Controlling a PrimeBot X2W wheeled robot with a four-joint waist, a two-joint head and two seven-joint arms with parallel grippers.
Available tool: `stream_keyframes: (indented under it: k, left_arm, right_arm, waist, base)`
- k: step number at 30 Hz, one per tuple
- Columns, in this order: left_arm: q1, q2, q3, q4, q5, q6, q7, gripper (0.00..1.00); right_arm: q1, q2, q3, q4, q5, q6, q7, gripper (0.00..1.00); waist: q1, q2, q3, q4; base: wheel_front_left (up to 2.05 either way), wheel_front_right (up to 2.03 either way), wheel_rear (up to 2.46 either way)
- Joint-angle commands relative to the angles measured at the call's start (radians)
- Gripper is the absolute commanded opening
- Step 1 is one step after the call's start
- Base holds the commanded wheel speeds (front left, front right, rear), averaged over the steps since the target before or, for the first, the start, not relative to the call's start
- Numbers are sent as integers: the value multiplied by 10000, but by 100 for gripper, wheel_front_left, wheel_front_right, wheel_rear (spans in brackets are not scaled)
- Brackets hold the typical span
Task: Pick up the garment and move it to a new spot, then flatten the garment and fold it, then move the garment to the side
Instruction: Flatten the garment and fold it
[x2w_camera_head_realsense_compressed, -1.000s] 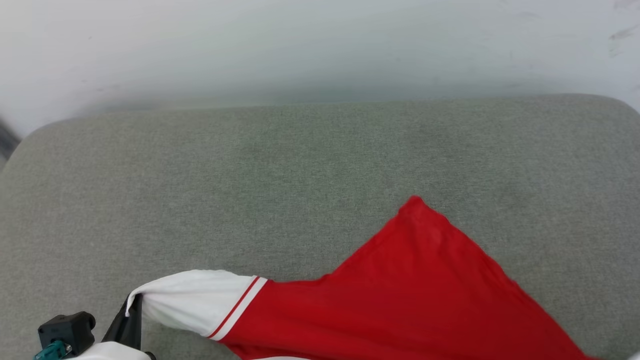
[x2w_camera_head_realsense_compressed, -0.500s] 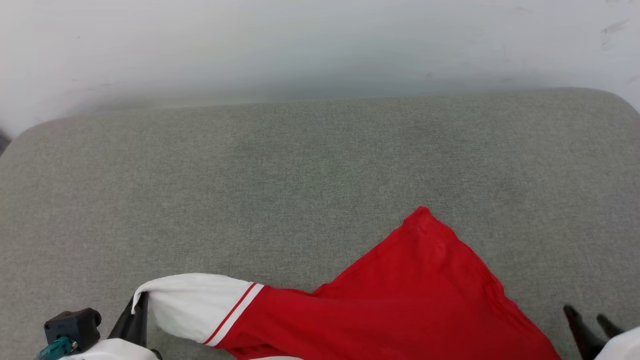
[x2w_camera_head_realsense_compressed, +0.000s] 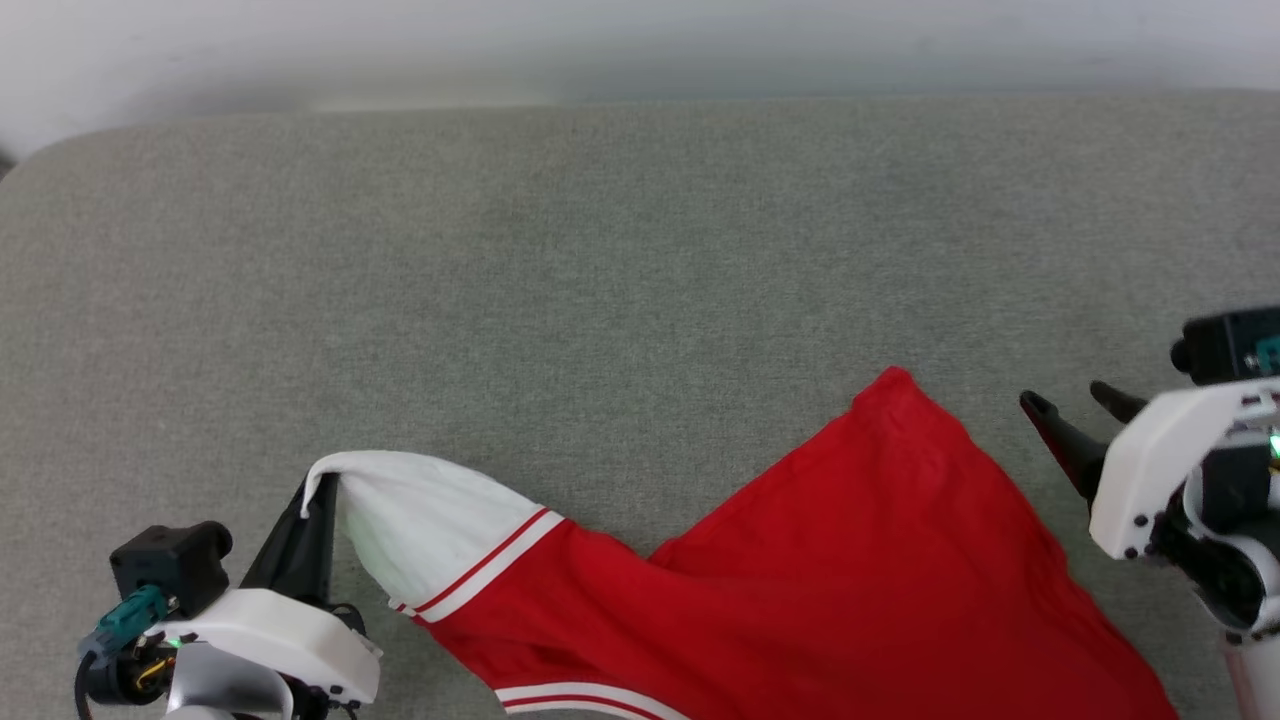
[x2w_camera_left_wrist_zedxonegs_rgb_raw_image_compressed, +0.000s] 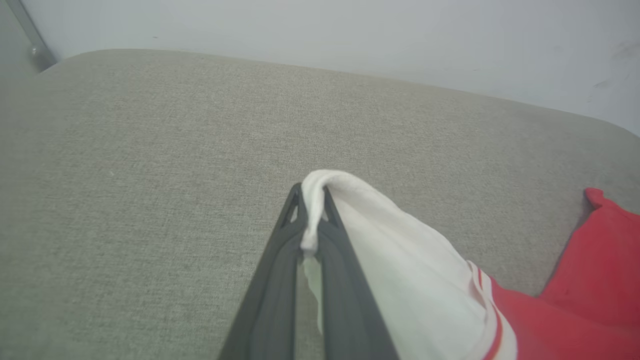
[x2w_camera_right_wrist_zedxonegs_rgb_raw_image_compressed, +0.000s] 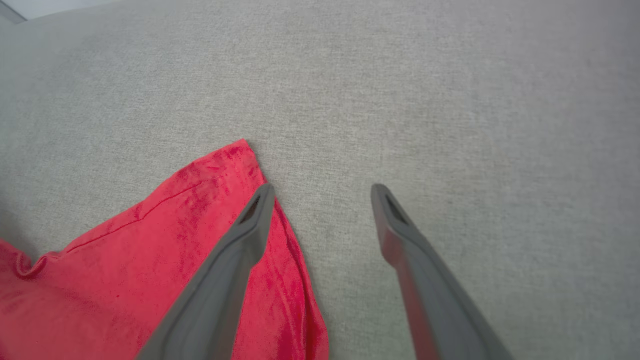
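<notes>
— Grey cushion fabric (x2w_camera_head_realsense_compressed: 600, 250) is covered at its near edge by the red jersey (x2w_camera_head_realsense_compressed: 850, 580); why is the white sleeve (x2w_camera_head_realsense_compressed: 420, 520) held up?
— It is pinched by the left gripper (x2w_camera_head_realsense_compressed: 315, 495), presumably to be pulled flat. The right gripper (x2w_camera_head_realsense_compressed: 1065, 397) is spread beside the red corner (x2w_camera_head_realsense_compressed: 895, 395), nothing held.

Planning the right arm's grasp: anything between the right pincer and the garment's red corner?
Just bare grey cushion between the open right pincer and the garment, in the head view. In the right wrist view one finger overlaps the red edge.
</notes>
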Motion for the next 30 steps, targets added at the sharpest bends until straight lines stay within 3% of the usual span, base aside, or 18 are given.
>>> stream_keyframes:
  k: [1,8,14,20,22,23,30]
  left_arm:
    - [-181,-70,-15,61,28,-43,-64,0]
    - [-1017,-377,-261,516,93,-423,-380,0]
    - [-1479,-509,-370,669,158,-593,-565,0]
    - [-1643,-584,-422,908,107,-684,-674,0]
    - [-1656,-607,-436,994,83,-699,-699,0]
    - [-1649,-608,-448,1037,73,-690,-706,0]
    - [-1587,-438,-396,1154,71,-633,-638,0]
  right_arm:
    - [-376,-123,253,-72,122,-3,323,100]
    - [-2079,-798,1829,-2,297,-5,3057,100]
    - [-2810,-845,2765,910,517,-5,3721,100]
    - [-2454,-802,3478,2623,866,-8,4711,100]
    - [-2438,-796,3607,2862,961,-8,4802,29]
    - [-2452,-814,3659,2944,1022,-7,4784,0]
    - [-3131,-841,3717,2938,1189,-5,3921,0]
  waist:
    - [-1,0,435,342]
    - [-1,0,1105,825]
    - [-1,0,1524,1053]
    - [-1,0,1663,1166]
    - [-1,0,1612,1173]
    - [-1,0,1562,1175]
    - [-1,0,880,1045]
  base:
    - [0,0,0]
    - [0,0,0]
    - [0,0,0]
    - [0,0,0]
    - [0,0,0]
    - [0,0,0]
    - [0,0,0]
